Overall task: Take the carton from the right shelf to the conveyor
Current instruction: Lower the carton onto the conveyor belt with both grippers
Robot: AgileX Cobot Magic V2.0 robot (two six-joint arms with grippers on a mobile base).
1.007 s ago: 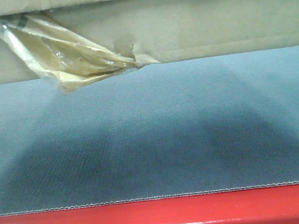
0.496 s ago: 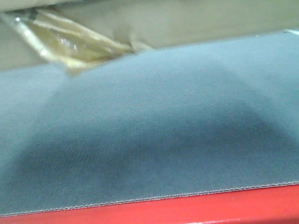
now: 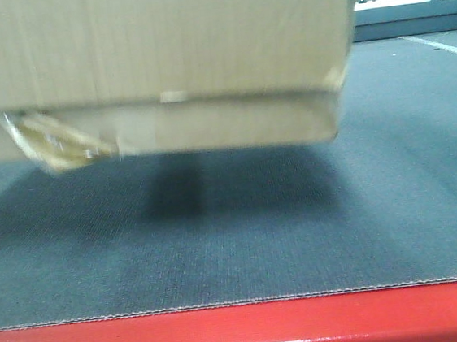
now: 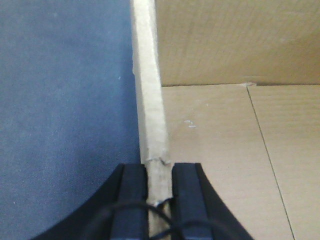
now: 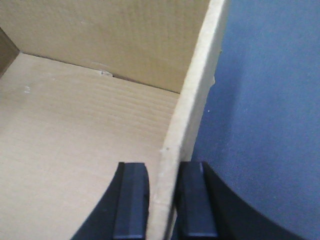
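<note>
Our left claw [image 4: 159, 172] and right claw [image 5: 162, 172] clamp the brown cardboard carton [image 3: 157, 39] over the dark grey conveyor belt [image 3: 301, 237]; only set-down remains.

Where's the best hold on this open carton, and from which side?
The thin upright side walls. The carton is open-topped, so come from above and pinch a rim, one finger inside, one outside. The left gripper and right gripper grip opposite walls so.

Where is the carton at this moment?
In the front view the carton fills the upper left, over the conveyor belt behind its red edge; the left tool and right tool each pinch a side wall.
</note>
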